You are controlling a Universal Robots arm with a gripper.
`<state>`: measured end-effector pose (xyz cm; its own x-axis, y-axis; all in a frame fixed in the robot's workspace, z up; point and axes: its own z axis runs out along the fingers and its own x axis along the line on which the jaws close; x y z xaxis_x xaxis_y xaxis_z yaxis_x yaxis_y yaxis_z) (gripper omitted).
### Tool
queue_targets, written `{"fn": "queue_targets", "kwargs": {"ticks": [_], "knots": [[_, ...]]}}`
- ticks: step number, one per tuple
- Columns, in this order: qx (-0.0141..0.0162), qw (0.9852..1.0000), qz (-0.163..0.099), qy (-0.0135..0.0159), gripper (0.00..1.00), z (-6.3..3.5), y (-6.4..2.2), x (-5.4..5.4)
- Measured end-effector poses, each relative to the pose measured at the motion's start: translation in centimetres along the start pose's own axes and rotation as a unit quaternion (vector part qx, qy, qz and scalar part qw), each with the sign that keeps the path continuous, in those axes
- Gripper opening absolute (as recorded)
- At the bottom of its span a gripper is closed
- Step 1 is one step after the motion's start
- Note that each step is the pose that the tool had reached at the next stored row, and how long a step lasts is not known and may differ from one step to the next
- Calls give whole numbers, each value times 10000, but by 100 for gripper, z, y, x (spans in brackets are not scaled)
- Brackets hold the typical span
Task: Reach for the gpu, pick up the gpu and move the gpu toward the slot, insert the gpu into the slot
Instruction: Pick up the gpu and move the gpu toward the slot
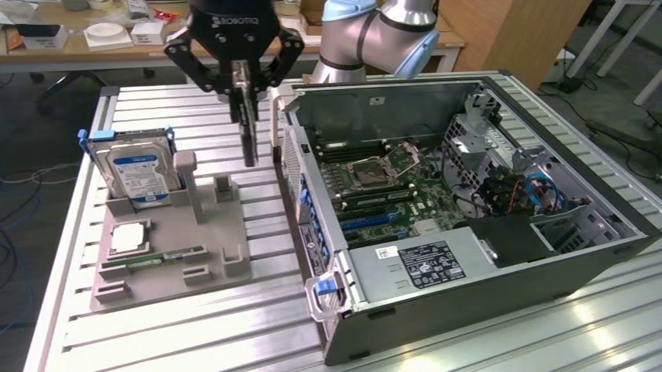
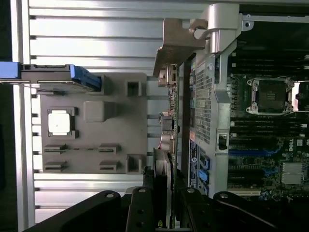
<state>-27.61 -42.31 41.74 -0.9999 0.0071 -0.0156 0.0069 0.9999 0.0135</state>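
Observation:
My gripper [image 1: 240, 74] is shut on the gpu [image 1: 248, 128], a thin dark card that hangs on edge below the fingers, its silvery end bracket [image 1: 275, 116] pointing along the side of the computer case. The card is in the air above the table beside the grey fixture [image 1: 176, 232], just outside the case's near wall. In the wrist view the gpu [image 2: 172, 113] appears edge-on between my gripper [image 2: 164, 205] fingers, with the bracket [image 2: 177, 41] at its far end. The slot [image 1: 364, 222] is a long blue connector strip on the green motherboard inside the open case, seen also as the slot [image 2: 251, 152] beyond the case wall.
A silver hard drive [image 1: 139, 172] with a blue-white label stands in the fixture. A CPU chip [image 1: 129, 237] and a green memory stick [image 1: 166, 255] lie on it. The case [image 1: 579, 256] holds a CPU socket [image 1: 367, 172], a power supply [image 1: 419, 263] and cables.

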Motion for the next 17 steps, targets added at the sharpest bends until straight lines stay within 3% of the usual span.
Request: {"fn": "queue_targets", "kwargs": {"ticks": [17], "knots": [[0, 10000, 0, 3, 27, 20, 5, -774]]}}
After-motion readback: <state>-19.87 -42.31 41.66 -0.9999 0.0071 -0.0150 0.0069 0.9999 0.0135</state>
